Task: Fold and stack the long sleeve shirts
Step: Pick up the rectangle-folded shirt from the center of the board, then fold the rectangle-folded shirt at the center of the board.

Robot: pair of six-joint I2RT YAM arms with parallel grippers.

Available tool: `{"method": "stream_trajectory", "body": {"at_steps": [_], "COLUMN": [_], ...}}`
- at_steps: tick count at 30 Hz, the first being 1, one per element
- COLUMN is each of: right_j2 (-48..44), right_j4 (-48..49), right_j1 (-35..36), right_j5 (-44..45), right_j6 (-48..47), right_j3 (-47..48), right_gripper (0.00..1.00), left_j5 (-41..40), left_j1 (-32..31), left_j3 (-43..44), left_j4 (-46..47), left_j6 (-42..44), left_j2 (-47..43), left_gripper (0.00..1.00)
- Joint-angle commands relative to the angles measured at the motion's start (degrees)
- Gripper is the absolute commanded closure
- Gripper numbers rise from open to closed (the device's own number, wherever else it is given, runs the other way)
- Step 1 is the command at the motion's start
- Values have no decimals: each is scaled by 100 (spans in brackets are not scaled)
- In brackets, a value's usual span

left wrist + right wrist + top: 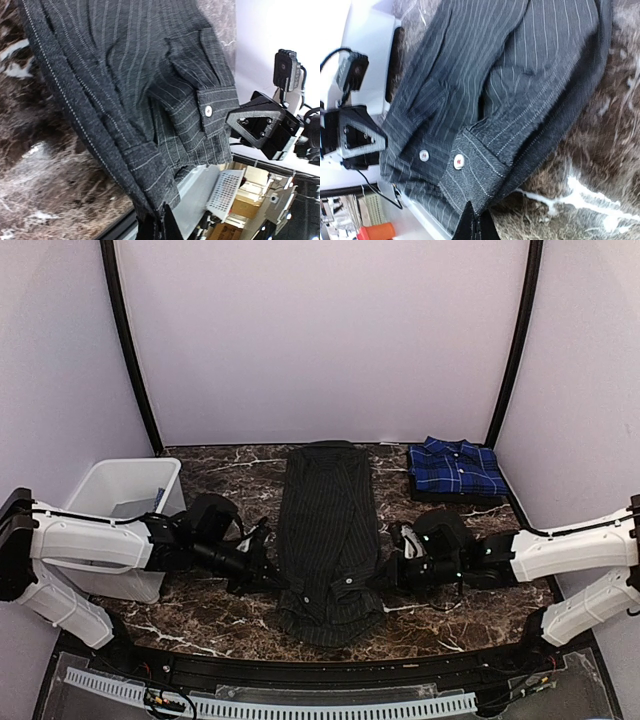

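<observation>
The black pinstriped long sleeve shirt (328, 540) lies lengthwise in the middle of the table, folded into a narrow strip with its buttoned cuffs on top near the front end. My left gripper (276, 578) is shut on the shirt's left edge near that end; in the left wrist view the cloth (125, 75) runs down into the closed fingertips (161, 226). My right gripper (386, 578) is shut on the right edge, pinching the fabric just below a buttoned cuff (470, 160). The blue-and-navy plaid shirt (455, 468) sits folded at the back right.
A white plastic bin (120, 490) stands at the left, right behind my left arm. The dark marble table (470, 615) ends at a black rail along the front. Pale walls enclose the back and sides.
</observation>
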Motion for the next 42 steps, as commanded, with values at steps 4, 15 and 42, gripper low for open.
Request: {"method": "stream_trajectory", "body": {"at_steps": [4, 15, 42], "right_j2": [162, 1959, 3542], "right_j4": [204, 814, 1483], "right_j1": [-819, -2288, -3099], "right_j5": [-258, -788, -1392], "right_j6": [-233, -908, -1109], "right_j3": [519, 1864, 2556], "right_gripper": [100, 100, 100], "left_j5": [339, 30, -822], "left_j1": [549, 1412, 1782], "left_j3": [154, 1065, 2116], "left_j4": [802, 1775, 1595], "left_j6": [-1016, -1441, -885], "left_j2": [-79, 1449, 2963], "left_gripper": [100, 100, 100]}}
